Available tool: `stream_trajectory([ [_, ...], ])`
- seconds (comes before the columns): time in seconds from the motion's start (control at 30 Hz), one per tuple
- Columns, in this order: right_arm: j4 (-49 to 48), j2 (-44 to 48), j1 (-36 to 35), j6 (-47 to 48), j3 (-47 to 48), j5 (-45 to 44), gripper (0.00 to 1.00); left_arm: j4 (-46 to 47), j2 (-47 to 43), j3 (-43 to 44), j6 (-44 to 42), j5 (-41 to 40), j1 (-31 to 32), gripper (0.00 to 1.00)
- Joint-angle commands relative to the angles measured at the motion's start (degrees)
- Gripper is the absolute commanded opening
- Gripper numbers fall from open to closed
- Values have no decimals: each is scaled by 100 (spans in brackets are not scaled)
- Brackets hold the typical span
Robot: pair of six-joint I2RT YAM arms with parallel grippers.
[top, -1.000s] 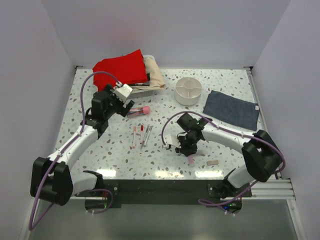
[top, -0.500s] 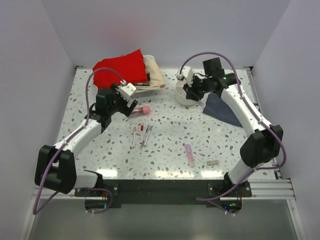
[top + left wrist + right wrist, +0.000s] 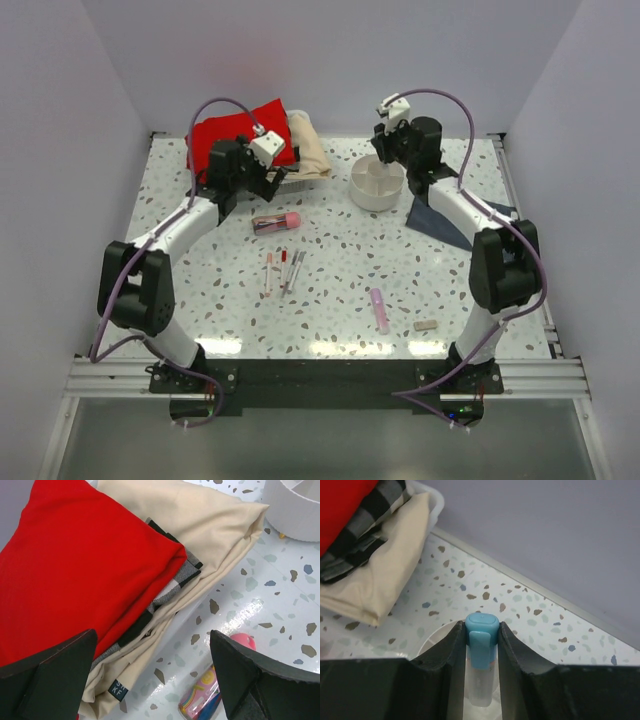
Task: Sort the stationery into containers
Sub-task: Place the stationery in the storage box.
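Blue-capped marker (image 3: 481, 626) | pinched in right hand (image 3: 481, 636), wrist view only | left hand (image 3: 151, 642) wide, empty

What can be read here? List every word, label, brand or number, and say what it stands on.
"KF": white letters on a small dark tag at the edge of the beige cloth; the line above them is too blurred to read.
On the pink-capped tube: coloured print, no letters legible.
On the blue-capped marker between the right fingers: no text shows.
Nothing else carries text that can be read.
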State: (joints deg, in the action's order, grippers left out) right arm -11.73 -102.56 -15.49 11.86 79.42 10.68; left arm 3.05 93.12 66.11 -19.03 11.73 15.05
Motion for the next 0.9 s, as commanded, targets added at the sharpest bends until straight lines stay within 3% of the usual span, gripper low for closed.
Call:
stream_trajectory([
  [0.0, -1340, -149, -7, -289, 530, -566, 0, -199, 311, 490, 31, -21, 33, 100],
  [0.43, -1570, -958, 248, -395, 847, -1147, 0, -595, 1041, 1448, 39, -91, 60, 100],
  [0.87, -1473, -1090, 292, -676, 409, -1243, 0, -542, 980, 1440, 66, -276, 60, 100],
])
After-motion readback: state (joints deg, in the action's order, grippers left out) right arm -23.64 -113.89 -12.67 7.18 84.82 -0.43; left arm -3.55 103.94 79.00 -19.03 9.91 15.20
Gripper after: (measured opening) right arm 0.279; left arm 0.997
